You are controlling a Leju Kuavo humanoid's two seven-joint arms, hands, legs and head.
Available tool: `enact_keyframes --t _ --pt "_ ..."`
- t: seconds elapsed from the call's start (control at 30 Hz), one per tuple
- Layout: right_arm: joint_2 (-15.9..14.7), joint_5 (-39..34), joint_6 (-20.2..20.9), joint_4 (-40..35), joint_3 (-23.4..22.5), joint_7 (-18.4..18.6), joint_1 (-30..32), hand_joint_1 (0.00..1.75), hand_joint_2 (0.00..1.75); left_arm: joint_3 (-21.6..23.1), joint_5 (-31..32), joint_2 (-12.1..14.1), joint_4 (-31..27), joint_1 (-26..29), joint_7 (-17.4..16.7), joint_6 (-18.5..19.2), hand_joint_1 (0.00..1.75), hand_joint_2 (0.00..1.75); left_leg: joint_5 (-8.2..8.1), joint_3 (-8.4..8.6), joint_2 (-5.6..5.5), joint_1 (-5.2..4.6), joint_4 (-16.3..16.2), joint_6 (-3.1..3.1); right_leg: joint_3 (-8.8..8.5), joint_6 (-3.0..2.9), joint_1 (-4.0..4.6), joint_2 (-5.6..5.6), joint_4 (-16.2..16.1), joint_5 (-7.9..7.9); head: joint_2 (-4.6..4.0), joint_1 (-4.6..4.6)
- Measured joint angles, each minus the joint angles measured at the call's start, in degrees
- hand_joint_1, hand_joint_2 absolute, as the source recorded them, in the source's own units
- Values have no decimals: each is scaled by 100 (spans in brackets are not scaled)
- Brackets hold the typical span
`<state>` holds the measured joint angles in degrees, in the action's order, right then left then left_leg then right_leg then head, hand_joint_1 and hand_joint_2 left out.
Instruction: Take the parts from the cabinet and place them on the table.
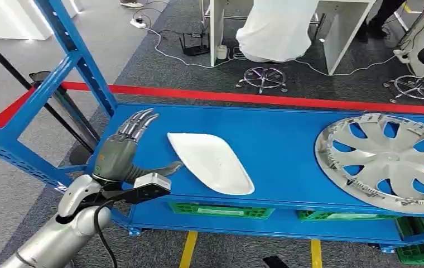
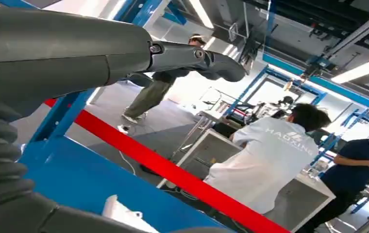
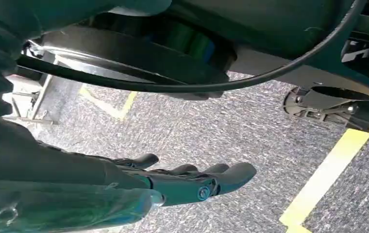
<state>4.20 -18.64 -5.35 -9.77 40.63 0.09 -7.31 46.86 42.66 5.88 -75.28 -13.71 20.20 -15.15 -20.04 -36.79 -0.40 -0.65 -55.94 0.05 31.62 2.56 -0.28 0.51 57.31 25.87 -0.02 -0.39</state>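
1. Left robot hand [image 1: 125, 151] hovers over the blue shelf [image 1: 288, 151], fingers spread, holding nothing; right robot hand [image 3: 173, 182] hangs above the floor, fingers loosely extended, empty.
2. Hubcap [image 1: 385, 162] lies at the shelf's right.
3. White panel [image 1: 212, 162] lies just beside the left robot hand.

The left arm [image 1: 59, 234] is silver, its hand [image 1: 121, 152] grey with darker fingers [image 1: 137, 123], a black cable [image 1: 102, 237] trailing.
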Motion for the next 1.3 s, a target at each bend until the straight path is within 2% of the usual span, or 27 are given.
enact_keyframes --t 0.03,0.07,0.17,0.33,0.53,0.8,0.9,0.97,1.3 --pt "0 0 0 0 0 0 0 0 175 0 0 0 0 0 0 0 0 0 0 0 0 0 0 0 0 0 0 0 0 0 0 2" --pt "0 0 0 0 0 0 0 0 175 0 0 0 0 0 0 0 0 175 0 0 0 0 0 0 0 0 0 0 0 0 0 0" --pt "0 13 4 0 0 0 -1 0 175 2 -2 0 0 -6 -2 75 0 175 0 0 0 0 0 0 1 0 0 0 0 0 0 0" --pt "0 79 37 0 0 26 -20 0 175 17 -190 48 120 -72 -57 669 0 175 0 0 0 0 0 0 3 -1 0 4 0 -1 0 0" --pt "0 90 42 0 0 46 -27 0 175 20 -212 74 301 -115 -72 839 0 175 2 -1 0 0 0 -3 3 -1 0 2 0 -1 0 0" --pt "0 90 44 0 0 48 -28 0 175 20 -212 77 326 -121 -74 857 0 175 2 -1 0 0 0 -3 3 -1 0 2 0 -1 0 0" --pt "0 101 59 0 0 63 -35 0 175 28 -243 81 586 -158 -35 982 0 175 2 -1 0 0 0 -3 3 -1 0 2 0 -1 0 2" --pt "0 146 81 0 0 94 -46 0 175 68 -227 81 1185 -225 131 1049 0 175 2 -3 0 0 0 -3 10 -1 0 3 0 -2 0 0" --pt "0 197 105 0 0 96 -55 0 175 168 64 87 1622 -341 219 1058 0 175 3 -6 0 0 0 -3 10 -1 0 2 0 -2 0 0"
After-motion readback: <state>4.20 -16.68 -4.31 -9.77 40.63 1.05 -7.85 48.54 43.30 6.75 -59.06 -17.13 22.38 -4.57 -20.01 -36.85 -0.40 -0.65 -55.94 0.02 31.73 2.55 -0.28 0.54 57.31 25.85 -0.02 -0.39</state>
